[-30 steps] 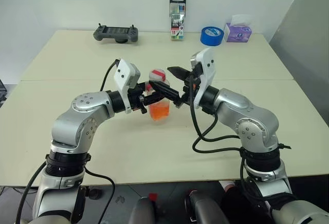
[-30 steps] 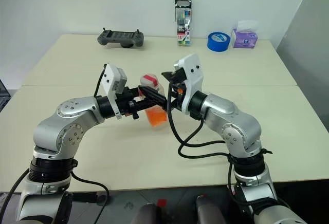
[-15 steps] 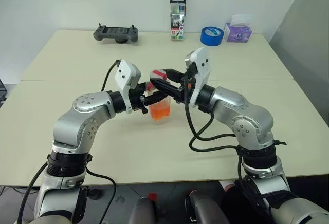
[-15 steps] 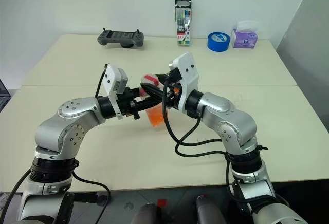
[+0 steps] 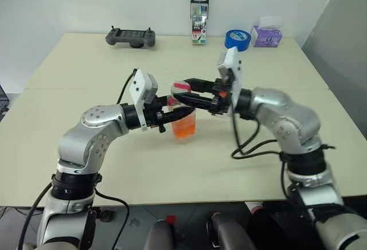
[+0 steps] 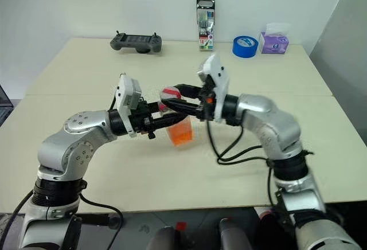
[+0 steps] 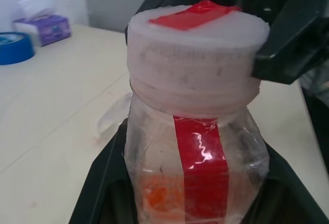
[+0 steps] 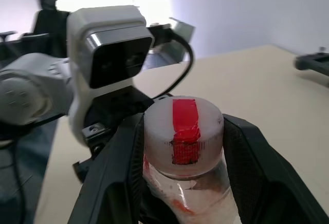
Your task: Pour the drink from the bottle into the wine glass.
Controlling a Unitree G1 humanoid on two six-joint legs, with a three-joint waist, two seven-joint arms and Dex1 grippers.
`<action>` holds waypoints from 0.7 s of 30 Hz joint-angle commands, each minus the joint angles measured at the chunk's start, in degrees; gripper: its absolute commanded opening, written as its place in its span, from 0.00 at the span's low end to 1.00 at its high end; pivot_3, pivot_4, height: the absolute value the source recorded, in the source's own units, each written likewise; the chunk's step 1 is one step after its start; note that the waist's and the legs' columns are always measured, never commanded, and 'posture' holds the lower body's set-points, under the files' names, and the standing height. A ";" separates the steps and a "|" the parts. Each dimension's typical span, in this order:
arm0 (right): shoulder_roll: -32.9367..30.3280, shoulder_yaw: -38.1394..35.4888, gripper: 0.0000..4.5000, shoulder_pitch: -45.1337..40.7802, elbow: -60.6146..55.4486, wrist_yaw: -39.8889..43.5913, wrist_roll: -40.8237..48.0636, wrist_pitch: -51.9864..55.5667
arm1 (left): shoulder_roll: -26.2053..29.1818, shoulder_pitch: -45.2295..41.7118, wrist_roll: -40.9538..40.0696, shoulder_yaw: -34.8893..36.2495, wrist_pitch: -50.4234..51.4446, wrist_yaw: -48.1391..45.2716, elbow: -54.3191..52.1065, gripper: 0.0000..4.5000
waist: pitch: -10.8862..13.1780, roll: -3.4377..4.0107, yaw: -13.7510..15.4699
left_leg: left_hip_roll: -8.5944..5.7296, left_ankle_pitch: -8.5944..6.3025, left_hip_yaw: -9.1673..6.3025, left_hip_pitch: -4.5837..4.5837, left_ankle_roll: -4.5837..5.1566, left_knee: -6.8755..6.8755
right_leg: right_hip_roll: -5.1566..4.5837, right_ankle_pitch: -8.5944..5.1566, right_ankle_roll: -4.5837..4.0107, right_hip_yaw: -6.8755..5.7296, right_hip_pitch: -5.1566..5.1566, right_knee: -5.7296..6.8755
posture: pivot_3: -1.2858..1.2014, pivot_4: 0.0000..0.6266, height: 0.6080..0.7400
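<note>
The bottle (image 5: 184, 122) is small and clear, with a red strip down its side and orange drink (image 6: 181, 135) in its lower part. It is held upright just above the table. My left gripper (image 5: 175, 113) comes in from the left, shut around the bottle's body. My right gripper (image 5: 183, 91) reaches in level from the right, and its fingers (image 8: 119, 170) are closed on either side of the whitish cap (image 8: 183, 129). The left wrist view shows the cap (image 7: 198, 54) close up, with a black right finger (image 7: 288, 36) against it. The wine glass is partly in view.
Along the far edge of the beige table (image 5: 86, 147) lie a grey game controller (image 5: 130, 36), a standing pack of markers (image 5: 199, 10), a blue tape roll (image 5: 237, 39) and a purple tissue box (image 5: 266, 33). A seam crosses the tabletop behind the arms.
My right gripper stood open beside the cap, then closed onto it. Its wrist turned and the right elbow swung outward. The left gripper keeps its hold on the bottle.
</note>
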 commanded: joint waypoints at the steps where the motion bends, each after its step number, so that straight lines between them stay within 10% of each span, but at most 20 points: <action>1: -3.45 1.40 0.41 -3.76 5.85 10.88 -0.62 -2.11 | 0.61 -3.41 -4.26 -0.62 1.21 -4.45 -1.65 0.40 | 0.00 0.01 -0.01 | 0.02 0.00 -0.02 0.01 0.00 0.00 | 0.02 0.00 0.00 -0.03 0.01 0.02 | 0.52 0.24 1.00; 9: -14.28 -8.21 0.93 1.34 -3.66 6.06 5.84 10.47 | 0.76 -2.15 -1.49 0.63 -0.35 -1.92 -0.28 0.40 | 0.07 0.10 0.38 | 0.09 0.00 -0.12 -0.13 0.01 -0.01 | -0.03 -0.01 -0.03 -0.10 -0.04 -0.02 | 0.52 0.24 1.00; 21: 5.76 -7.67 0.93 9.30 -26.21 -32.26 3.57 16.09 | -2.35 -3.93 1.65 -1.46 -3.08 0.86 2.96 0.40 | 0.07 0.14 -0.52 | 0.16 0.02 -0.17 -0.01 0.00 -0.01 | 0.10 -0.02 -0.02 0.04 -0.05 0.16 | 0.52 0.24 1.00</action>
